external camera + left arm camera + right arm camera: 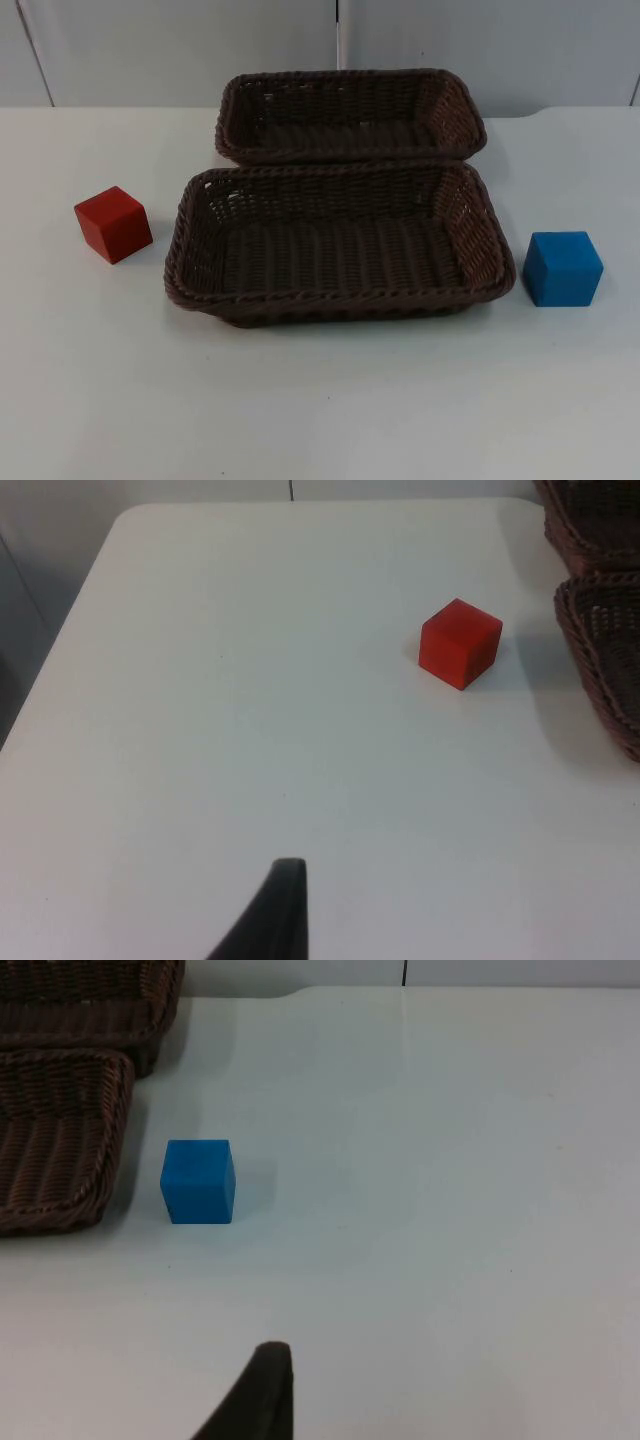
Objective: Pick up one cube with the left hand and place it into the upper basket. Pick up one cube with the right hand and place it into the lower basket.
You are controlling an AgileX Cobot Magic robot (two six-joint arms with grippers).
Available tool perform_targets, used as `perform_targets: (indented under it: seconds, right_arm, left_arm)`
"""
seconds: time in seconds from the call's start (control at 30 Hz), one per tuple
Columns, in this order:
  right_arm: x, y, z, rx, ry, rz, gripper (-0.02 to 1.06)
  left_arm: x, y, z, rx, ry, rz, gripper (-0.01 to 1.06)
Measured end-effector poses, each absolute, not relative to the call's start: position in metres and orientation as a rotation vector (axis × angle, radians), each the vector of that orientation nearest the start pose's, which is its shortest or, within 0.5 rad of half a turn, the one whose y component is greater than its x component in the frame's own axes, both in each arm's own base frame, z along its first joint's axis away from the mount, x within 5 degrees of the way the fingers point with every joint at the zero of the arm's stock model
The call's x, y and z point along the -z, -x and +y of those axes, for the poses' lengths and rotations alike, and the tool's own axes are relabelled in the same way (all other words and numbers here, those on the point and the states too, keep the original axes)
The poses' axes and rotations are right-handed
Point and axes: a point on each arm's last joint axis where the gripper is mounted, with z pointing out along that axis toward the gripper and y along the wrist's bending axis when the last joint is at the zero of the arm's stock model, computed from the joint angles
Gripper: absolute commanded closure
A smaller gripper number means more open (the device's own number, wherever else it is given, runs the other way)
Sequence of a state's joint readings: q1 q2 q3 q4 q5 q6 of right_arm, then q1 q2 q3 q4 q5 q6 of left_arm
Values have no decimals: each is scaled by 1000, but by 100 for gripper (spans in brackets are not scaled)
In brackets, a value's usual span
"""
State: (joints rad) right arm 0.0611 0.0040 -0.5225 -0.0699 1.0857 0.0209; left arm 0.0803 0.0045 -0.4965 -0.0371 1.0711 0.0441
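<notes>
White worktop (320, 410) carries two brown wicker baskets, long axes crosswise: upper basket (350, 150) touching lower basket (340, 305). Red cube (113, 224) sits left of the lower basket, turned corner-on; blue cube (563, 268) sits right, squarer. Left end effector (285, 880) and right end effector (265, 1360) each stand well short of their cubes; finger state cannot be told.

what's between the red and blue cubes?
The lower basket, seen in the top view: red cube off its left end, blue cube off its right, neither touching it.

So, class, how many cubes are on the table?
2. The red cube sits left of the lower basket; the blue cube sits right of it. Both baskets look empty.
</notes>
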Motion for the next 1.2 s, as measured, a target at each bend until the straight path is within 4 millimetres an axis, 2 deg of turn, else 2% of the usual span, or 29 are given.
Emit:
perform_targets:
  seconds: [0.8,0.93,1.2]
  right_arm:
    - [-282,8,-6,34,38,2049,-1]
    - [-282,8,-6,34,38,2049,-1]
    - [-282,8,-6,34,38,2049,-1]
  left_arm:
    - [-276,3,-3,-32,36,2069,0]
    - [-279,-9,-2,-28,39,2128,0]
    - [-298,-27,-1,-17,43,2095,0]
